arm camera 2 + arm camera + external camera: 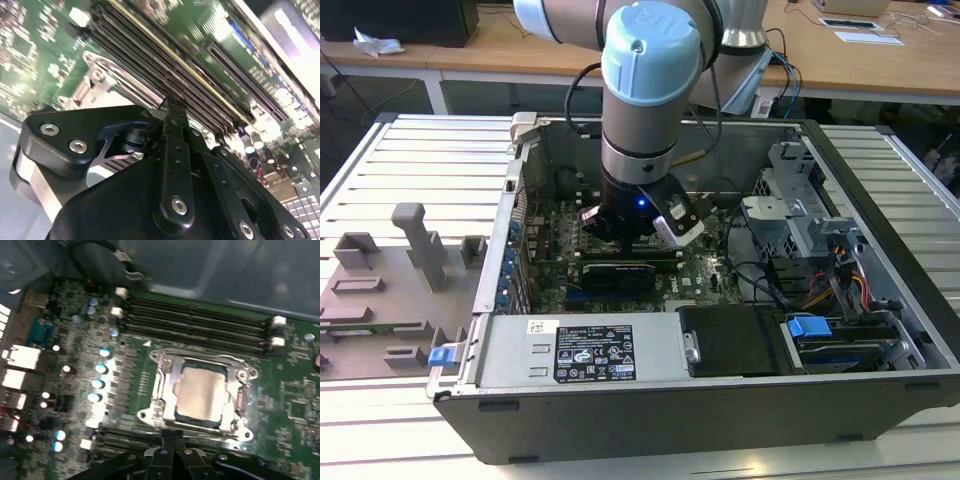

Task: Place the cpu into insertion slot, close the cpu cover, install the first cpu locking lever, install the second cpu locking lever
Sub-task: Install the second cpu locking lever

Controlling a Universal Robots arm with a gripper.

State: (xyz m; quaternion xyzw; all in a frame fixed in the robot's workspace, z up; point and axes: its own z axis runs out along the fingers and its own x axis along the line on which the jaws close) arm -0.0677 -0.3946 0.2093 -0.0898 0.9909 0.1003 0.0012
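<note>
1. Computer case (720, 420) — a large open metal chassis that lay on the slatted counter (410, 160); rigid and heavy, it served as the fixed frame for the work.
2. Robot arm (650, 90) — it reached straight down into the case, its wrist low over the green motherboard (75, 330).
3. Claw (172, 436) — in the first wrist view its two black fingertips stood pressed together with nothing between them, poised at the near edge of the socket area, beside the memory sticks (200, 320) on that side. In the second wrist view the claw (172, 107) likewise appeared closed and empty.
4. Insertion slot (160, 390) — a square socket with a metal rim, fixed to the motherboard between two banks of memory sticks; judged delicate inside, so contact is best kept to the metal rim.
5. Cpu cover (170, 372) — a thin silvery frame that lay flat around the chip; judged stiff but light, and easily bent if pushed off its hinge line. Whether the locking levers were latched could not be told.
6. Cpu (200, 395) — the flat chip with its metal top was seated in the insertion slot, showing through the cover's window. Judged light, rigid, smooth and fragile underneath — it is best taken by its edges or pressed only on the metal top.
</note>
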